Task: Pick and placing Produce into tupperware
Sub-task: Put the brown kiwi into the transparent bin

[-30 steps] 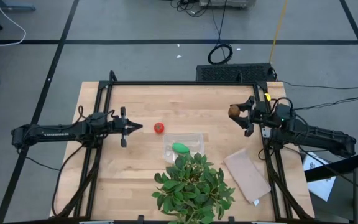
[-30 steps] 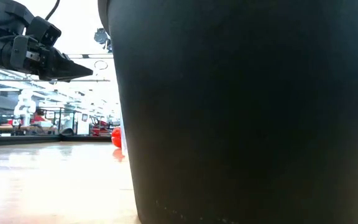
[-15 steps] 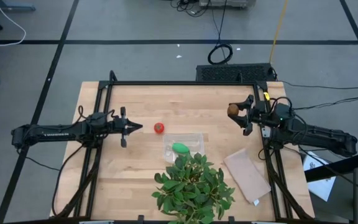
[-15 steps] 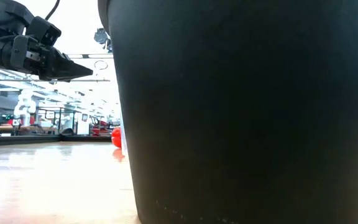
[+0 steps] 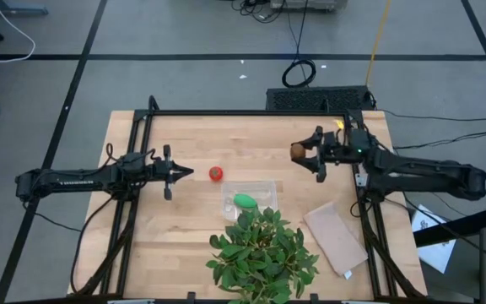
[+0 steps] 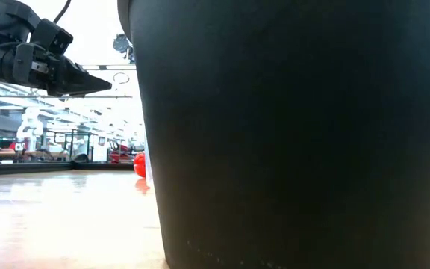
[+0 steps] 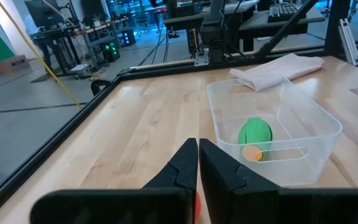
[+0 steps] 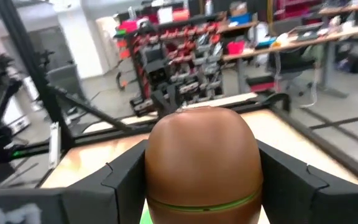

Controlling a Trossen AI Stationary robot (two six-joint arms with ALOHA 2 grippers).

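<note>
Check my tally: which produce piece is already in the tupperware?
The bright green piece; the tomato sits on the table, and the right tool holds the kiwi.

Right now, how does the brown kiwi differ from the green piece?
The brown kiwi is held in the right hand above the table, while the green piece lies inside the clear container. The kiwi is brown and rounded; the green piece is bright green and oblong. Both are small toy foods.

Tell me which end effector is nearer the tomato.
Left. The left end effector, shut and empty, sits just beside the tomato. The right end effector is farther off across the table, holding the kiwi.
</note>
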